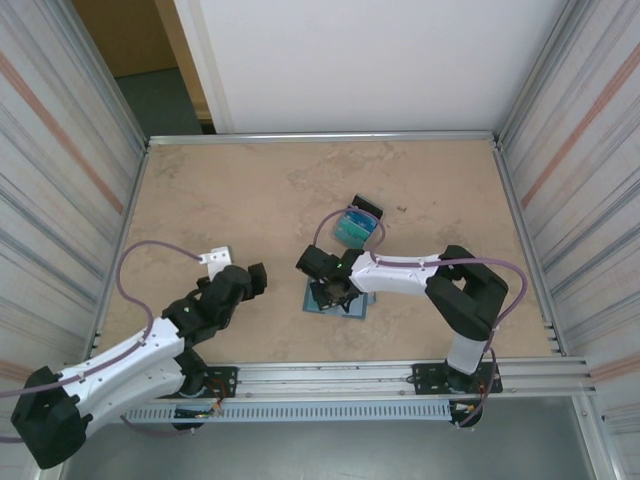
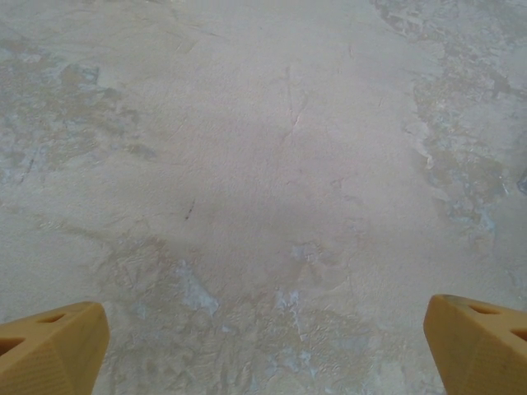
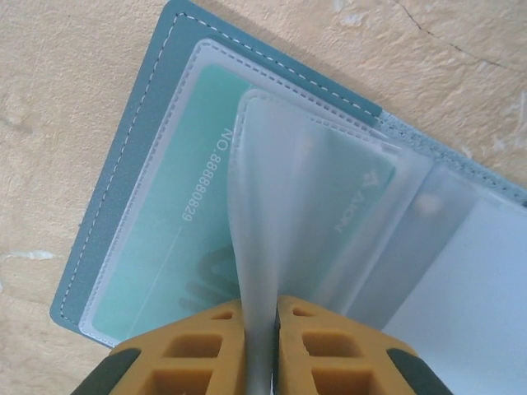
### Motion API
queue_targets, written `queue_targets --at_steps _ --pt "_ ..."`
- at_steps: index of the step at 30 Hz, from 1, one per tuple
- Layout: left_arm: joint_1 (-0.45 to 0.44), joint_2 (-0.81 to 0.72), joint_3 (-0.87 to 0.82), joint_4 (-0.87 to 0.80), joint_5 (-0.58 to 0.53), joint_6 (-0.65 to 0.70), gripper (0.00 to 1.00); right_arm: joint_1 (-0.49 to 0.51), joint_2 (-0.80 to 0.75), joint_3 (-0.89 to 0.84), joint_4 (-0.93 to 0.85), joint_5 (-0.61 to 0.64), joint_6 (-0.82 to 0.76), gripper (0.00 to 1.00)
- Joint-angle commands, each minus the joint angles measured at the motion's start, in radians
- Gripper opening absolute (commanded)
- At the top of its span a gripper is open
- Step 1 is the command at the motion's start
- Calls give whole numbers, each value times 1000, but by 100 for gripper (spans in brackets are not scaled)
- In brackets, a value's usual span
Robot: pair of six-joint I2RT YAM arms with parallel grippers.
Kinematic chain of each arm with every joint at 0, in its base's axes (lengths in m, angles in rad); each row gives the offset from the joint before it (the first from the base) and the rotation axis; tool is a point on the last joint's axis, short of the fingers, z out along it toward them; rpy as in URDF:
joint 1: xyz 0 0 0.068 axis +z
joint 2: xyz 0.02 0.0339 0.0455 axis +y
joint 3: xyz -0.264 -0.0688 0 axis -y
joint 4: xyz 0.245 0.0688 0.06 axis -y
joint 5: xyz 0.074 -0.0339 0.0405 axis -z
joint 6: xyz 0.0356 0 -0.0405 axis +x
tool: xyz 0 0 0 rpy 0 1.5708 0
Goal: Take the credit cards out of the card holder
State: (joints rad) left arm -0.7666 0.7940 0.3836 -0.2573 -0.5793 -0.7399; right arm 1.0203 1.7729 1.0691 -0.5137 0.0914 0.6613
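The slate-blue card holder lies open on the table, with a teal credit card inside a clear pocket. My right gripper is shut on a frosted plastic sleeve of the holder, which it pinches upright between its orange fingers. From above, the right gripper sits over the card holder. A teal card and a black card lie on the table behind it. My left gripper hangs open over bare table to the left, its fingertips wide apart.
Metal rails edge the beige tabletop at the back and sides, with corrugated walls beyond. A small white bracket is mounted on the left arm's wrist. A purple cable loops beside the left arm.
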Motion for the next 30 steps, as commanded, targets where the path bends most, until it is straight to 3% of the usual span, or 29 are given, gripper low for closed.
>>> queue_targets --at_steps 1,10,30 --pt "-5 19 36 18 -2 20 99 -8 -49 -24 28 -22 -112 13" --pt "-13 71 57 40 -7 9 99 29 -27 41 74 -93 -255 11" --pt "-13 70 72 21 -2 42 99 -31 -59 14 -1 45 -118 30"
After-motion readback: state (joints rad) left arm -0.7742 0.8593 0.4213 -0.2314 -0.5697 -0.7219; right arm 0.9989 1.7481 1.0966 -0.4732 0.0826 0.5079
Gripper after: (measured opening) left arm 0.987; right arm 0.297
